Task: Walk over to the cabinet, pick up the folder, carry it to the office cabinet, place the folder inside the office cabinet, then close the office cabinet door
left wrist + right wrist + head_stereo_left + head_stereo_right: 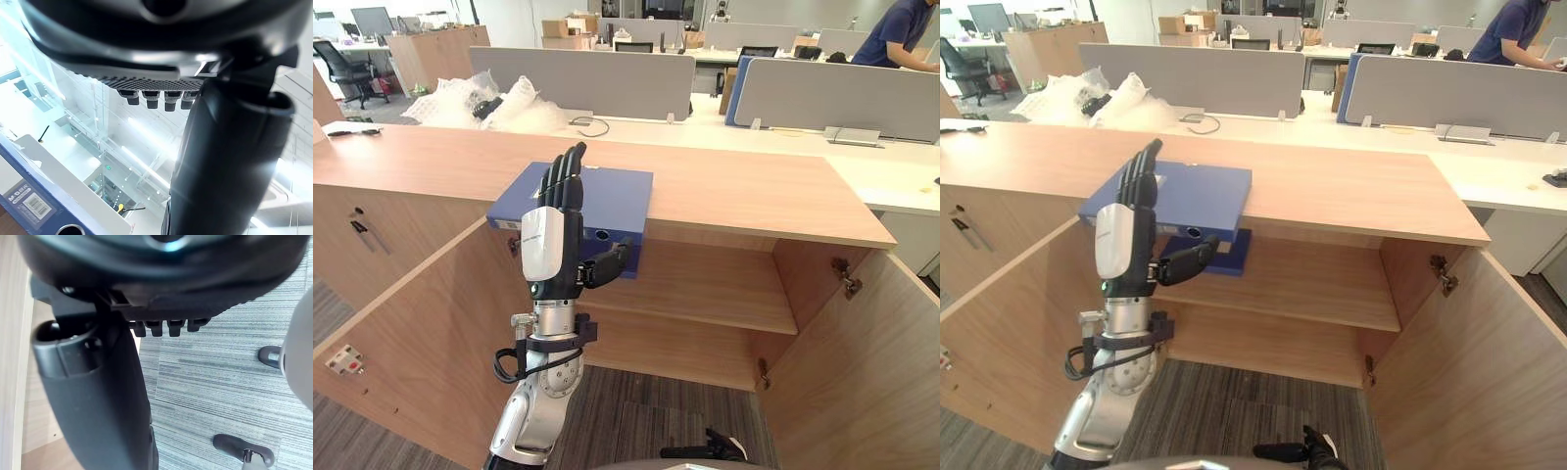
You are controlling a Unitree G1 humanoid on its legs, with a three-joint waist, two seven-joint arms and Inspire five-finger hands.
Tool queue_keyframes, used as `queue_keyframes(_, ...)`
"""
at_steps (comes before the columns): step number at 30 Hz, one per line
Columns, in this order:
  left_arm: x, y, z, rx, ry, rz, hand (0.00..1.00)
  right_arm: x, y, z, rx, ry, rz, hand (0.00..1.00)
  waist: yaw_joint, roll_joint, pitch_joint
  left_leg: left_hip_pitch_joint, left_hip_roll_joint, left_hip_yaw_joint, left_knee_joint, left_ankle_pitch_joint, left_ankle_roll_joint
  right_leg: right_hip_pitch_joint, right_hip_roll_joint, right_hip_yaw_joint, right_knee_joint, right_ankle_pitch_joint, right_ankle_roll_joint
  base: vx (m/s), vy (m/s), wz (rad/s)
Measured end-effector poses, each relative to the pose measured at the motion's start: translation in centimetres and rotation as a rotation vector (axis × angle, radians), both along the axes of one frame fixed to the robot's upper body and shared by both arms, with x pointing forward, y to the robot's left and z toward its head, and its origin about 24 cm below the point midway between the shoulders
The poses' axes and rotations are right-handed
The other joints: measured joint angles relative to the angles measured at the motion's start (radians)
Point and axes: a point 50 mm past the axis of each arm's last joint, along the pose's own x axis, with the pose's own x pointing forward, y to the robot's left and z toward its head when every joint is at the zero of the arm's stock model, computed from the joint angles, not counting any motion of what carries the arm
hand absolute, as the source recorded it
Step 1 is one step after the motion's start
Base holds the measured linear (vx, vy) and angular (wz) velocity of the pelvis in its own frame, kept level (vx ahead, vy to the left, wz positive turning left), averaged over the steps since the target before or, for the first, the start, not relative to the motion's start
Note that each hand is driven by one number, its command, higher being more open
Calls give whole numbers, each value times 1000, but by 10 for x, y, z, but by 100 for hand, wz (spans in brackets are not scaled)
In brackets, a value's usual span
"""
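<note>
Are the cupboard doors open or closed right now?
Open. The left door and right door stand swung outward, showing the shelf inside; the blue folder lies on the cabinet top, not inside.

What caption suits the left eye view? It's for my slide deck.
Straight-fingered left hand at a blue folder overhanging the top of the open cabinet.

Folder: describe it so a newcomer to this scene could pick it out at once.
Find the long wooden cabinet standing open before the grey desk screens. On its top, left of centre, the folder lies jutting over the front edge, behind the left hand. It is the only blue thing on that top.
</note>
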Motion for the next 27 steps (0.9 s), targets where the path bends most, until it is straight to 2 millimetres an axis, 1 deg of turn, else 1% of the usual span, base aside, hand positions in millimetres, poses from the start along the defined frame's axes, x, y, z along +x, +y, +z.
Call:
queue_keyframes(3, 8, 13, -10, 92, 48, 28, 100, 1, -4, 0, -5, 3, 16, 100, 2, 6, -3, 11, 5, 13, -11, 1, 1, -2, 4, 16, 2, -1, -2, -9, 5, -12)
queue_keyframes(6, 15, 28, -16, 188, 82, 83, 100, 2, -7, 0, -6, 1, 25, 100, -3, 5, -3, 21, 7, 18, -20, 2, 2, -5, 5, 23, 9, -3, -7, -22, 8, -9)
queue_keyframes(7, 16, 31, -16, 202, 86, 91, 100, 1, -7, 0, -8, 3, 31, 100, -3, 5, -3, 22, 8, 19, -23, 4, 1, -6, 5, 24, 10, -4, -7, -23, 9, -3)
queue_keyframes(13, 21, 58, -6, 308, 60, 180, 100, -4, -16, -1, -30, 14, 43, 100, -3, 5, -3, 36, 12, 34, -47, 15, 2, -13, 7, 41, 16, -5, -9, -7, 5, -4)
queue_keyframes(17, 24, 63, -1, 328, 43, 193, 100, -7, -21, -1, -39, 22, 26, 100, -4, 4, -3, 38, 13, 39, -48, 15, 2, -16, 8, 48, 18, -5, -10, -19, 12, -6)
queue_keyframes(19, 28, 65, 1, 333, 38, 203, 100, -9, -24, -1, -42, 25, 10, 100, -5, 5, -3, 45, 15, 42, -60, 23, 1, -18, 8, 50, 21, -6, -12, -21, 7, -4)
queue_keyframes(22, 35, 76, -8, 389, 91, 222, 100, -9, -25, -1, -46, 21, 10, 100, -18, 7, -3, 77, 18, 46, -122, 56, 1, -18, 11, 51, 22, -7, -13, -6, -1, -1)
queue_keyframes(25, 37, 83, -18, 417, 153, 230, 100, -9, -27, 0, -46, 16, 8, 100, -24, 8, -3, 86, 18, 56, -151, 72, 4, -30, 11, 57, 25, -6, -14, -15, 15, -7)
queue_keyframes(27, 39, 87, -24, 437, 189, 231, 100, -9, -27, 0, -45, 13, 8, 100, -26, 8, -1, 88, 17, 64, -151, 72, 4, -32, 10, 65, 25, -6, -13, 2, 28, -11)
